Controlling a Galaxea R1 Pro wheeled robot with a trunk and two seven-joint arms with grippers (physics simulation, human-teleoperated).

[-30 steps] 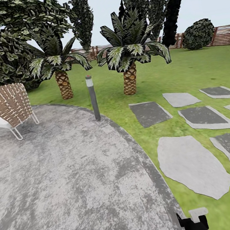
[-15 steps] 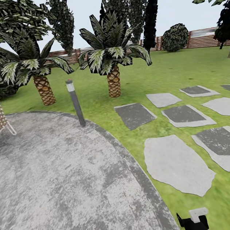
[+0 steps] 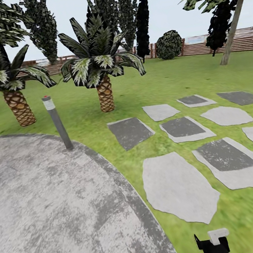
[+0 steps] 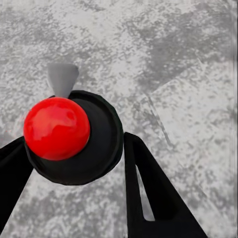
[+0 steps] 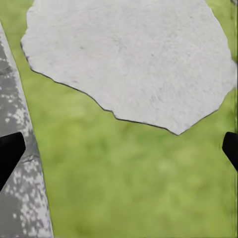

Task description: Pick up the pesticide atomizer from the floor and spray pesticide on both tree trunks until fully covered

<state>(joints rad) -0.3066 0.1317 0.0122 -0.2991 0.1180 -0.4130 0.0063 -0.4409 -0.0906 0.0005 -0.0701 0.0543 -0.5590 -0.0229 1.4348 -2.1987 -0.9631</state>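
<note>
Currently atomizer, red-capped, sits clamped between left gripper fingers; right gripper spread apart, holding nothing. Risk: turning onto lawn, base could clip bollard or palm. Leaning tree trunk stands well apart across stepping stones.

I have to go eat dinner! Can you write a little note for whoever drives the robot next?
Left gripper: looks shut on the pesticide atomizer, red cap up, over the grey paving.
Right gripper: open and empty, above lawn and a stepping stone.
Trees: a tree with a leaning trunk stands far off by the fence; I cannot tell if it is one to spray.
Done: the atomizer appears picked up.
Left: drive to both trees and spray each trunk until covered. No spray is visible yet.
</note>
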